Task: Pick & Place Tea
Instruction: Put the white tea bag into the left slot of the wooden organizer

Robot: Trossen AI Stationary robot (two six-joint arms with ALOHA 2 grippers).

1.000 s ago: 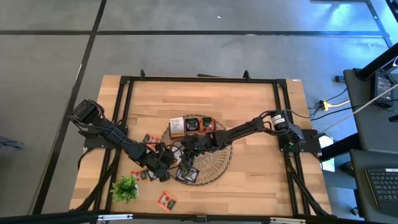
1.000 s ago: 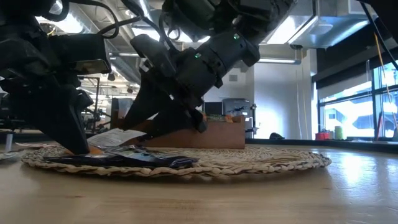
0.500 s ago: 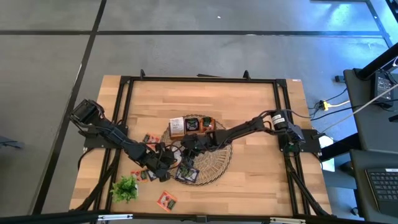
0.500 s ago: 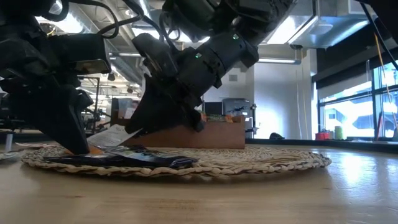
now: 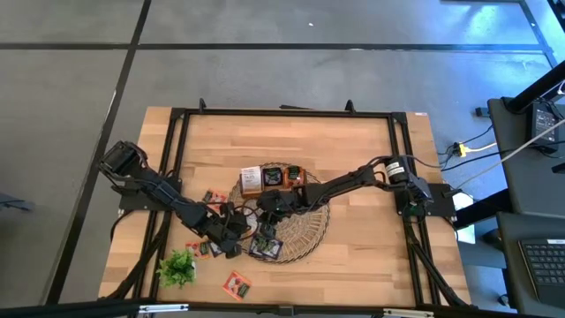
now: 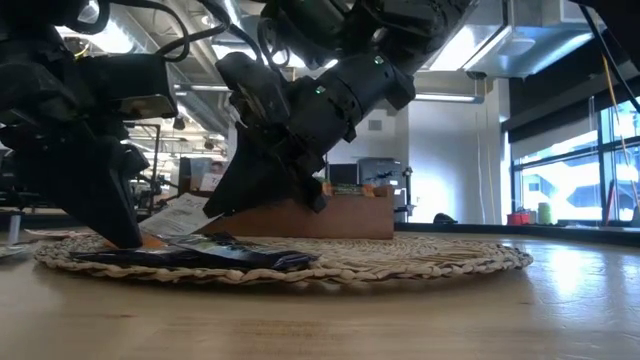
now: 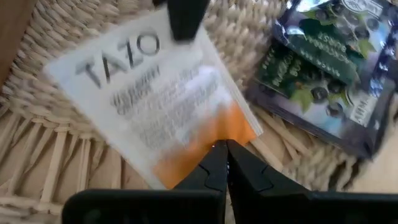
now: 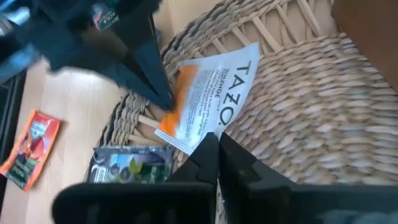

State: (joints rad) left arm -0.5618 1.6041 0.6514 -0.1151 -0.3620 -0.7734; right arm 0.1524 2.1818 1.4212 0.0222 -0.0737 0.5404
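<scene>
Wicker mat point(image 8: 323, 93): white-orange sachet point(image 8: 211, 99) reads "TAZO".

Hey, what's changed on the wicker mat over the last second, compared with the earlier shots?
The right hand closed its fingers on one edge of the white-and-orange Tazo sachet, which now tilts up off the wicker mat slightly. The left hand stayed shut, pinning the sachet's orange end. The dark sachet beside it and the wooden tray did not move.
</scene>
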